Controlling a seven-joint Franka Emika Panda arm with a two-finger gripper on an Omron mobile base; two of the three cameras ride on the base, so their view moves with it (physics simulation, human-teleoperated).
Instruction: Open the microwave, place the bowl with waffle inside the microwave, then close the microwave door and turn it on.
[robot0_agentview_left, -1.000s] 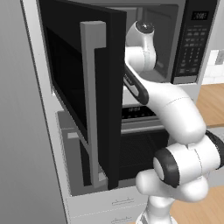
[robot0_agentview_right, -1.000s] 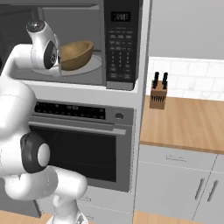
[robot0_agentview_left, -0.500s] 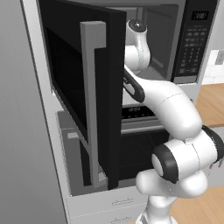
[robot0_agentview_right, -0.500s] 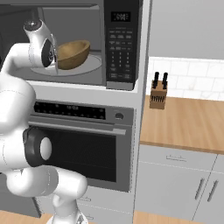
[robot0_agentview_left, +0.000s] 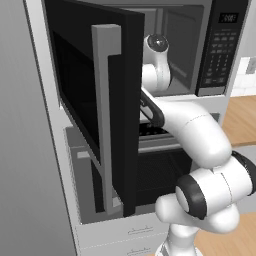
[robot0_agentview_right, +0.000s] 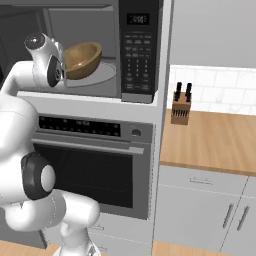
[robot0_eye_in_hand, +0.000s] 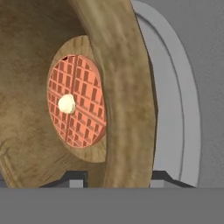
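The pincer (robot0_eye_in_hand: 117, 177) grips the bowl (robot0_agentview_right: 83, 59) by its rim, a finger either side of the wall, inside the microwave (robot0_agentview_right: 107, 30) cavity over the glass turntable (robot0_agentview_right: 102, 75), toward its left edge. The bowl is tipped, mouth facing out toward the open side, so the waffle (robot0_eye_in_hand: 78, 101) lies tilted in the bottom with its butter pat (robot0_eye_in_hand: 67, 104). Risk here: release at this tilt and the bowl could rock or roll on the turntable, spilling the waffle. The microwave door (robot0_agentview_left: 95, 105) stands wide open at the left
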